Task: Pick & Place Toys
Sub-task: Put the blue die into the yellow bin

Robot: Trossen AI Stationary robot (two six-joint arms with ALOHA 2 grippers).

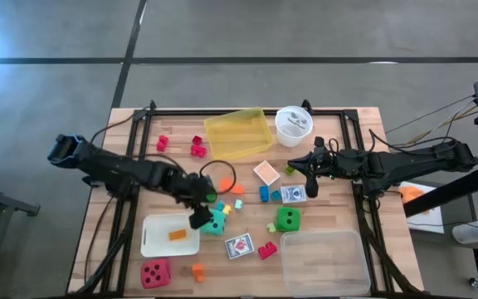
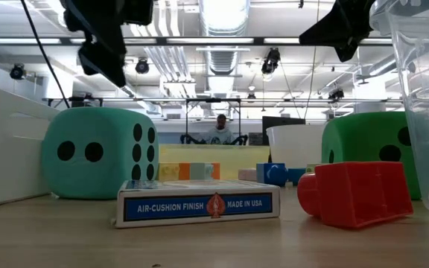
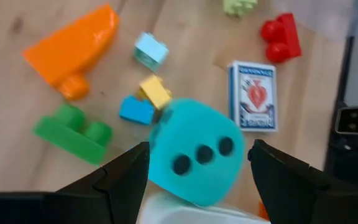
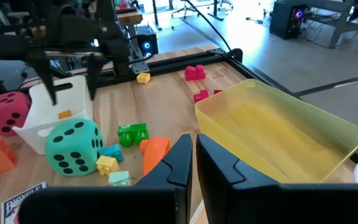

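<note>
Your left hand [image 3: 194, 165] hangs open just above the teal die [image 3: 196, 151], empty, fingers on either side of it. The die sits on the table [image 1: 131, 145] beside the white tray [image 1: 169, 235]. It looks light, soft, squashy: grip two opposite flat faces. Three-dot face up; a cube, no long axis. Your right hand [image 1: 311, 193] waits shut, empty

We see a wooden bench [image 1: 123, 166] bearing a yellow tray [image 1: 239, 133], white cup [image 1: 293, 126], white tray [image 1: 170, 235] and clear tray [image 1: 324, 262].
</note>
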